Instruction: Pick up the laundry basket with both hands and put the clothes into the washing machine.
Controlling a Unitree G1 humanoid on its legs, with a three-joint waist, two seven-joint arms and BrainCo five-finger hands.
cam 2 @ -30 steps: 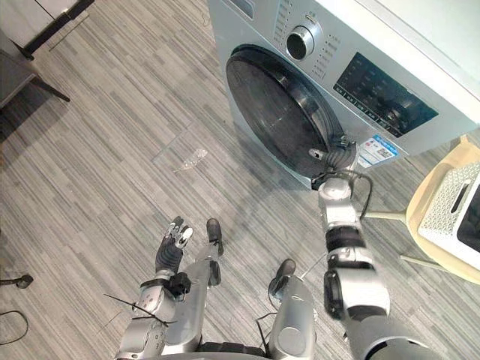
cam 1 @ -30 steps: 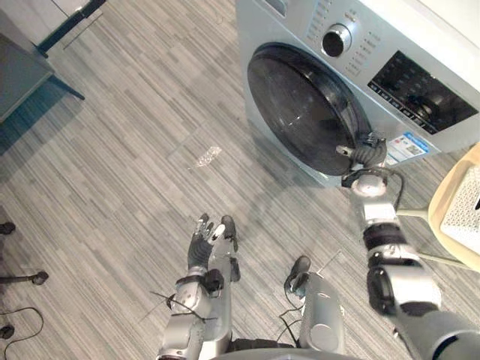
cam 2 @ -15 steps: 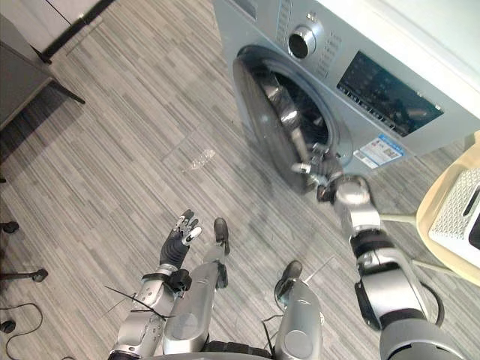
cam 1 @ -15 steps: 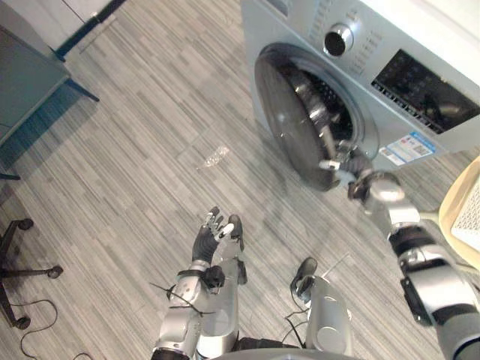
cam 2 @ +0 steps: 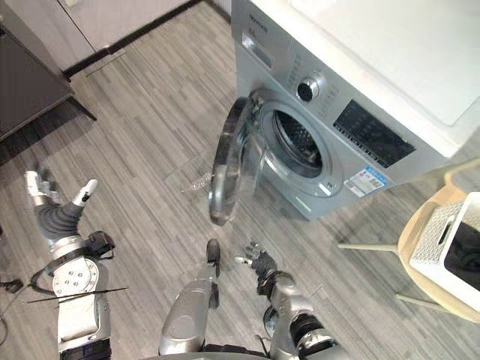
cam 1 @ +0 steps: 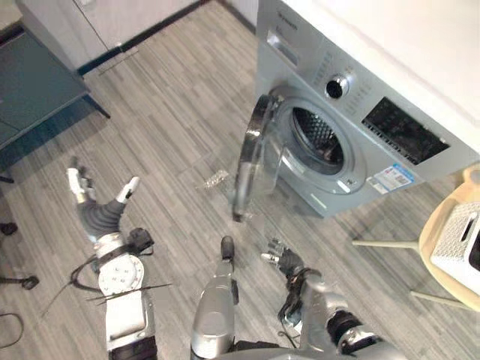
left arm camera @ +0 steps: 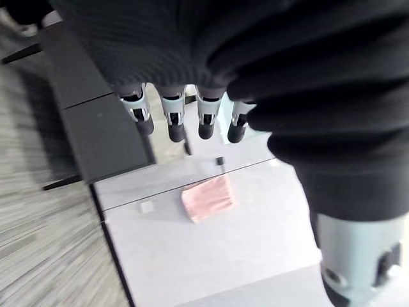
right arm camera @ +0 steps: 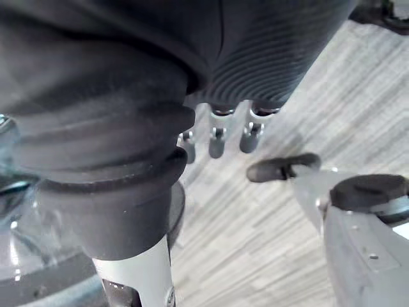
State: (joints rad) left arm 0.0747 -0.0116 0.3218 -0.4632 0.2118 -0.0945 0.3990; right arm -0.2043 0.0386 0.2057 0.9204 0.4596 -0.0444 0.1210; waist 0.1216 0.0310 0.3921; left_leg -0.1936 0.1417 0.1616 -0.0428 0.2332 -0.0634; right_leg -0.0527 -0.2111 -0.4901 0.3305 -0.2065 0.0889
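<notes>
My left hand (cam 1: 97,214) is spread wide and empty; my right hand (cam 1: 285,261) has loose fingers, also holding nothing.

washing machine (cam 1: 360,142) ahead, basket (cam 2: 461,251) right

The door (cam 1: 251,161) of the washing machine (cam 1: 390,135) juts out over the floor (cam 1: 172,120), its drum mouth (cam 1: 319,141) gaping open.
</notes>
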